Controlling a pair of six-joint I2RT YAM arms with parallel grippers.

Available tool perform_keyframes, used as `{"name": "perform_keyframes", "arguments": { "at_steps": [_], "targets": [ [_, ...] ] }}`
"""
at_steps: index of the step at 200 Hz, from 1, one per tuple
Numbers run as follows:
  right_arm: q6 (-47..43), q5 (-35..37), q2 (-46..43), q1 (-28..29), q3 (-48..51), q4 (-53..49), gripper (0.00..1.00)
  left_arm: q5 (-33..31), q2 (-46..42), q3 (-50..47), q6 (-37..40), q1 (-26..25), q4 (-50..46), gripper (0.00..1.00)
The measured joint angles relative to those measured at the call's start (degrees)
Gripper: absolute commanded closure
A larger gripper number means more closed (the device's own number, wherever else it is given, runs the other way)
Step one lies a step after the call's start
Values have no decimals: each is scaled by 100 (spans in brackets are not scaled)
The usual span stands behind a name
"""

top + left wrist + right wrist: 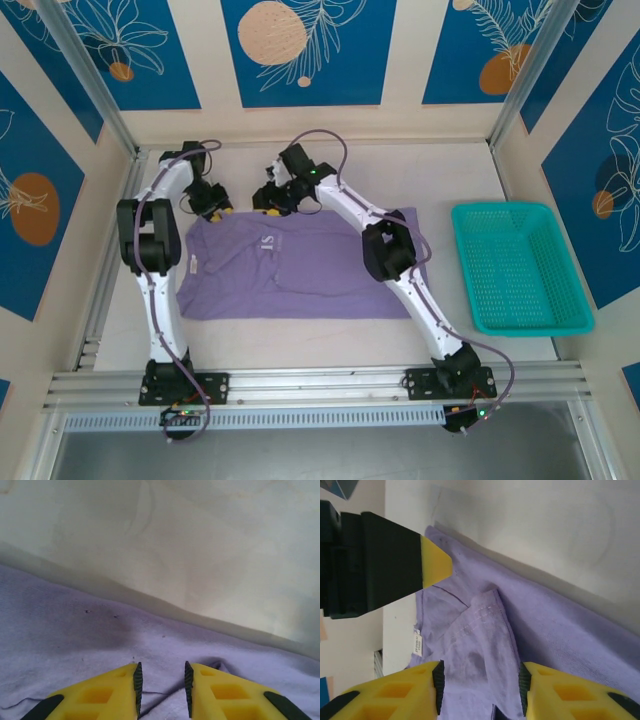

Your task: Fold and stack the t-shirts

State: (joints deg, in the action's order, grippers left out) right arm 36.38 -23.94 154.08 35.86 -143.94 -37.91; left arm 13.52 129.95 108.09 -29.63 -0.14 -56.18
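**T-shirt spread flat, both claws at its far edge**

T-shirt (300, 270), lavender with white lettering, lay spread across the middle of the table (450, 170). It looked light, soft and limp, likely to sag and wrinkle unless pinched at two spaced points along a hem or shoulder seam. Left gripper (214, 209) and right gripper (268, 205) hovered side by side low over its far edge, jaws parted, nothing clamped. A teal basket (463, 262) sat near the table's right edge.
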Motion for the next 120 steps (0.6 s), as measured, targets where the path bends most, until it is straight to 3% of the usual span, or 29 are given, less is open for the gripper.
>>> {"name": "perform_keyframes", "arguments": {
  "at_steps": [120],
  "targets": [
    [39, 341, 378, 219, -457, -24, 55, 0, 214, 9, 127, 0, -24, 70]
  ]
}}
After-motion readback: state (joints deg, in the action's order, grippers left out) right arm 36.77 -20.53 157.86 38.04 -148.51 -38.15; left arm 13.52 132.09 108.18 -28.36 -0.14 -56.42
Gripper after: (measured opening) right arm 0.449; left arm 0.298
